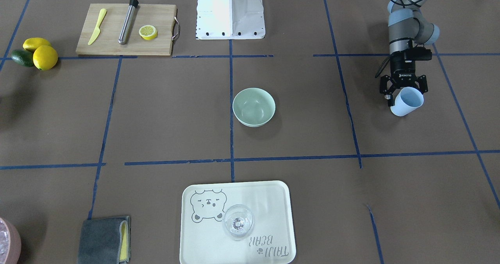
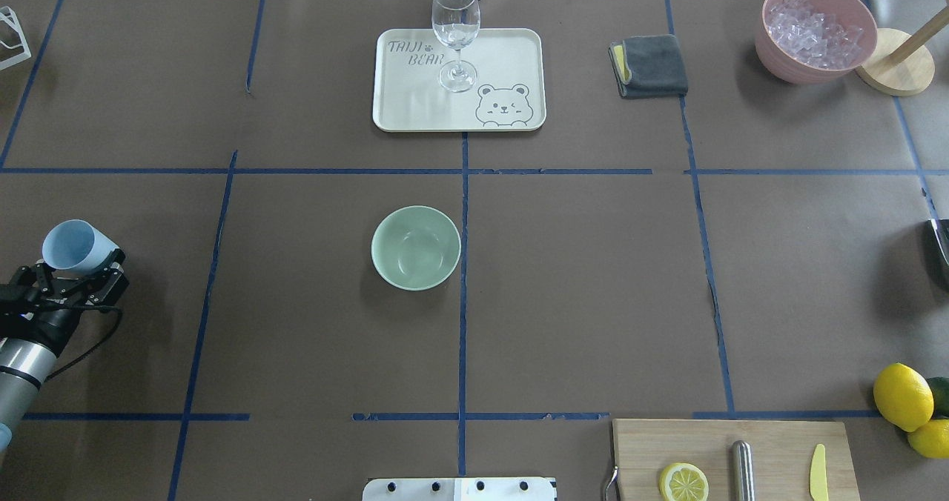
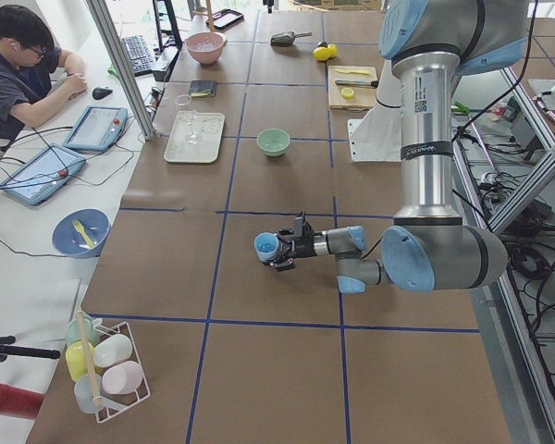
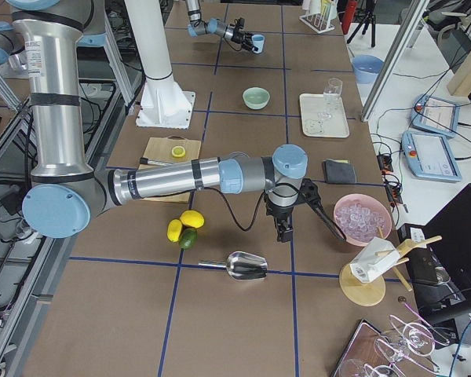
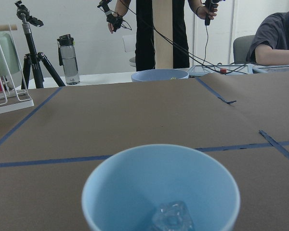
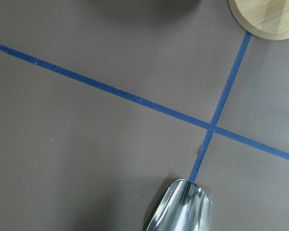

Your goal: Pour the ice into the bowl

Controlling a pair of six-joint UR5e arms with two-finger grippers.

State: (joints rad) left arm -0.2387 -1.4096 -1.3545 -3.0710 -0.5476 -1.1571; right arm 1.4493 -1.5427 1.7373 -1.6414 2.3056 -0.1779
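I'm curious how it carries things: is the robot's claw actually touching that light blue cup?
Not touching yet. In the front-facing view the left gripper has its fingers open at the light blue cup, which stands on the table.

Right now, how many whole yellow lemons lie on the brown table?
2. One whole yellow lemon lies beside the dark green avocado, another whole yellow lemon just behind them; the cut half on the board is not counted.

Two arms: silver tubes showing black bands, pale blue joint caps. Left arm (image 1: 406,29) carrying a looping black cable and a black end effector (image 1: 404,87) bearing white lettering. White base pedestal (image 1: 230,12) showing dark screws.
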